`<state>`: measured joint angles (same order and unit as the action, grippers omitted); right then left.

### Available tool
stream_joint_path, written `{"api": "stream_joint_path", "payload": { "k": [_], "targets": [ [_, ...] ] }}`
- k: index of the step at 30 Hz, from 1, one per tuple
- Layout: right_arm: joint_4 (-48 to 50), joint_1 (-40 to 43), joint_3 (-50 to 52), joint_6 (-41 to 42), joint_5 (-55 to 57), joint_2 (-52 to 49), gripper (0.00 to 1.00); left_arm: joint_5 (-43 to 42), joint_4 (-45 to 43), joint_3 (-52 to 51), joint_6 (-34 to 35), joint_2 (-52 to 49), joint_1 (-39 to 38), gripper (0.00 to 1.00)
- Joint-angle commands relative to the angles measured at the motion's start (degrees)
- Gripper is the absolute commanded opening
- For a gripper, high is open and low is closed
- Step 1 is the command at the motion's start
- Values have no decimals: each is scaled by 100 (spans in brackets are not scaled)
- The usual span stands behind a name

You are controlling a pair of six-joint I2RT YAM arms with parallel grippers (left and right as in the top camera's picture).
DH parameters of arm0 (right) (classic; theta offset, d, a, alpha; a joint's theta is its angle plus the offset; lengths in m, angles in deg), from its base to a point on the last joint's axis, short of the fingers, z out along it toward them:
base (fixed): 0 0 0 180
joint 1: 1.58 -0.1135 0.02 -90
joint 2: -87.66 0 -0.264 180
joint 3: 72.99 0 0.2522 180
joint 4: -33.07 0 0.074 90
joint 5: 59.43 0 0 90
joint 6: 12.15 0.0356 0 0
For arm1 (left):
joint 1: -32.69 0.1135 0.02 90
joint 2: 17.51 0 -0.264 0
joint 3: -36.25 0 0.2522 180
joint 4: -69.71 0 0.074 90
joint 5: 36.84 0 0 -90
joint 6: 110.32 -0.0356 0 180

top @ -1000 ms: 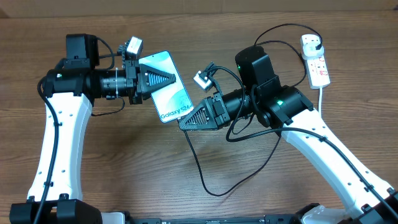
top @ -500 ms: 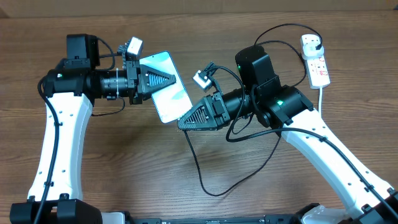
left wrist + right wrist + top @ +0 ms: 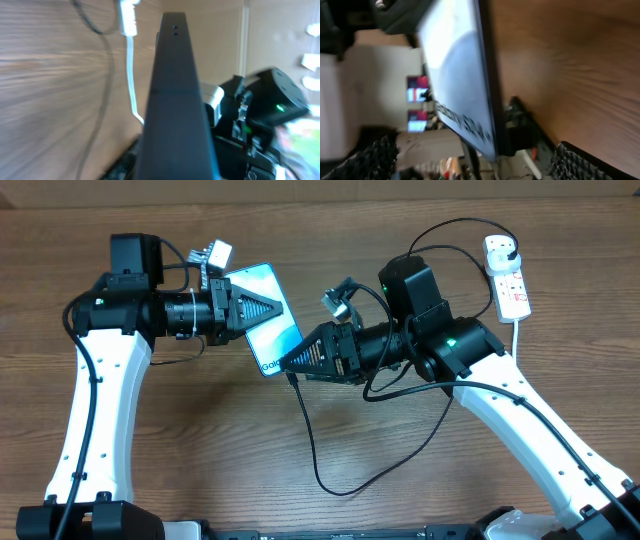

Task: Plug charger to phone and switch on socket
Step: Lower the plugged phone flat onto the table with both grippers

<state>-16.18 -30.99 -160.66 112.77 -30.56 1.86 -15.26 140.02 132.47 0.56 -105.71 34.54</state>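
Overhead view of a wooden table (image 3: 200, 440) with two white-and-black arms meeting near the centre. Left gripper (image 3: 262, 308) clamped across both faces of the phone (image 3: 275, 335), holding it tilted and apparently off the table, lower short edge toward the right gripper (image 3: 288, 364).

From the right wrist, finger pads (image 3: 375, 160) seen well apart, with a small dark connector-like piece at the phone's lower edge between them. Not gripped, merely bracketed.

Charger (image 3: 312, 450) running from that gripper's tip in a slack loop over the table, then up to its white plug (image 3: 503, 248), apparently seated in the socket (image 3: 510, 290) at far right.

Likely handling:
- **Phone:** stiff, slim, glassy, slippery and breakable. Best held flat across both faces, clear of the port edge.
- **Cable:** light and limp, useless for pushing. Best pinched right behind the connector.
- **Socket block:** light and apt to slide. Best pressed straight down on the switch.
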Motion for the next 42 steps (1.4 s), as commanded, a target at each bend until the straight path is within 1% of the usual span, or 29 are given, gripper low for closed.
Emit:
{"api": "stream_joint_path", "payload": {
  "k": [1,5,7,10,13,15,18,21,24,26,28,31,33,35,36,37,42],
  "targets": [
    [-442,278,-107,-330,1346,-9,100,1274,-15,20,-28,68,87,4],
    [-1399,804,-107,-391,2767,-9,100,3110,275,20,-125,46,68,4],
    [-1847,1078,-107,-393,3539,-9,100,3440,437,20,-223,-2,57,4],
    [-2284,1423,-107,-400,4304,-9,100,3451,435,20,-503,-168,-17,4],
    [-2428,1676,-105,-796,4376,-9,100,3429,319,20,-634,-522,-157,4],
    [-2500,1825,-107,-890,4382,-9,100,3147,284,20,-634,-861,-269,4],
    [-2553,1978,-105,-970,4378,-9,100,2096,26,20,-688,-1408,-391,4],
    [-2566,2017,-105,-992,4507,-11,100,813,-529,20,-833,-1906,-490,4],
    [-2573,2017,-105,-992,4524,-11,100,138,-1110,20,-778,-2321,-579,4],
    [-2570,2017,-105,-994,4538,-11,100,232,-1416,20,-568,-2546,-678,4],
    [-2570,2017,-105,-994,4640,-11,100,507,-1757,20,-319,-2787,-817,4],
    [-2568,2015,-90,-992,4826,-11,100,562,-2347,20,-195,-3101,-1058,4],
    [-2546,2015,-28,-992,4846,-11,100,568,-2776,20,59,-3279,-1235,5],
    [-2516,2015,66,-994,4846,-11,100,748,-3117,20,205,-3407,-1386,4],
    [-2509,2015,107,-992,4846,-11,100,907,-3195,20,262,-3436,-1445,4],
    [-2509,2015,166,-994,4846,-17,100,1294,-3276,20,339,-3471,-1523,4],
    [-2503,2015,330,-994,4846,-22,100,2090,-3351,20,337,-3473,-1685,4]
  ]
}}
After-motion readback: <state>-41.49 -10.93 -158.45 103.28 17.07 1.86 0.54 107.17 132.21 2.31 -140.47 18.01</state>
